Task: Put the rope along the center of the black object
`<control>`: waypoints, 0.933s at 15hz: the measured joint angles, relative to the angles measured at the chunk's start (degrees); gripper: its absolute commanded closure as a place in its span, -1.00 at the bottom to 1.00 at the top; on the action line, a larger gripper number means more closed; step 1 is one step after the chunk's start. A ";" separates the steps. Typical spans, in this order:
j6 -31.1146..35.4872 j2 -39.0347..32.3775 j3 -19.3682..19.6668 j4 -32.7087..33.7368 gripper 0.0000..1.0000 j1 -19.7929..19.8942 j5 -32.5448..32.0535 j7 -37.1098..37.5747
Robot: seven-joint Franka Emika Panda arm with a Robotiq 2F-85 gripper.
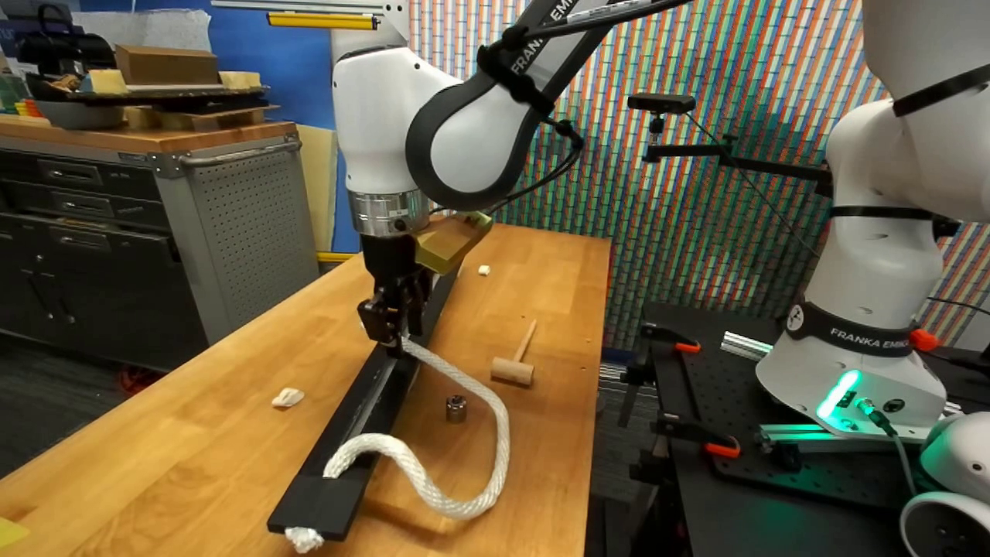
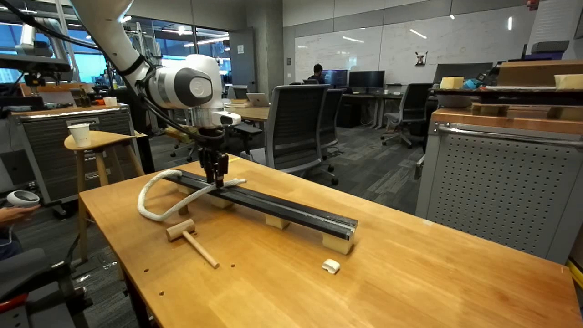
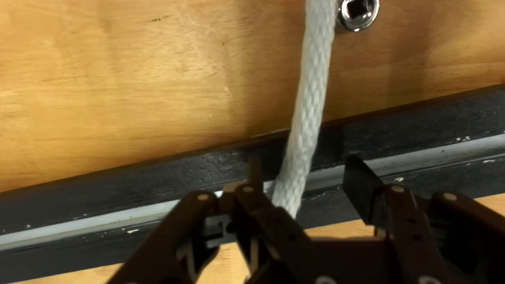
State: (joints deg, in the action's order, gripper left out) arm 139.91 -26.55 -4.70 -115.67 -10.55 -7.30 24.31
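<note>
The black strip [image 1: 317,503] is long and narrow, with a pale groove along its middle, and it also shows in the wrist view [image 3: 98,197]. In an exterior view it is raised on small blocks [image 2: 338,243]. The white rope [image 1: 501,441] loops out over the table from one end of the strip, where a frayed tip shows. It crosses the strip at an angle, and its other end sticks out past the far side [image 2: 239,181]. My gripper [image 2: 217,183] is low over the strip. In the wrist view its fingers [image 3: 303,169] stand apart with the rope [image 3: 309,98] between them.
A wooden mallet [image 1: 512,371] and a metal socket [image 1: 456,409] lie beside the strip near the rope loop. Pale scraps [image 1: 288,398] [image 2: 331,266] lie on the table on either side. Another robot arm [image 1: 858,294] stands on a separate black table.
</note>
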 measured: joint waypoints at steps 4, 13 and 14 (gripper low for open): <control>-0.05 -0.34 0.15 0.44 1.00 0.00 0.48 -0.11; -0.12 -0.11 1.44 0.93 0.96 0.02 1.94 -0.42; -0.12 0.06 2.00 1.03 0.96 0.02 1.96 -0.08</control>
State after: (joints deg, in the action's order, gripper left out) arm 139.79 -26.48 -2.70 -114.64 -10.52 -5.33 24.23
